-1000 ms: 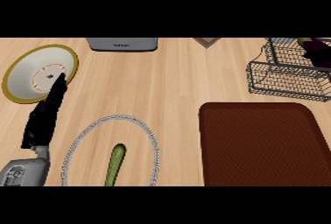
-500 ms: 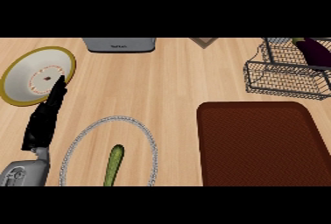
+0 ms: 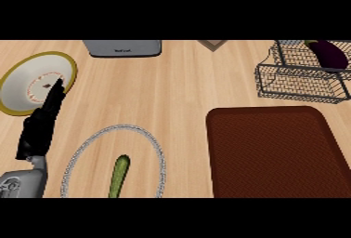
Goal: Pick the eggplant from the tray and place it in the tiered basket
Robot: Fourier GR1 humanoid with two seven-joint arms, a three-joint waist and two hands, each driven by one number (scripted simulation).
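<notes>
At the far left the left hand (image 3: pixel 42 122) reaches up from the lower edge, its grey forearm (image 3: pixel 21 183) cut by the corner. Its black fingers lie straight and together, holding nothing, with the tips over the lower right part of a round plate (image 3: pixel 27 83) rimmed in yellow. That plate sits close against the left border, leaving little room on that side.

Just right of the hand lies a clear plate with a beaded rim (image 3: pixel 113 160), its lower part running out at the bottom edge. A green cucumber (image 3: pixel 119 175) rests inside it, pointing up and slightly right. Above this, a wide stretch of bare wooden counter (image 3: pixel 171 88) opens through the middle. A grey appliance (image 3: pixel 123 47) is cut by the top border, and a small brown corner piece (image 3: pixel 214 44) sits just to its right.

Further right lies the dark red tray (image 3: pixel 274 151), filling the lower right and nearly reaching the right edge; nothing lies on it. Above it, with a narrow strip of counter between, stands the wire tiered basket (image 3: pixel 302 79) in the upper right corner. The eggplant (image 3: pixel 330 53), dark purple, lies in the basket's upper tier, partly cut by the border.

Compared with half a second ago, the view has shifted slightly, so the basket and eggplant sit a little further left, and the left hand's fingertips reach about as far up the yellow plate.
</notes>
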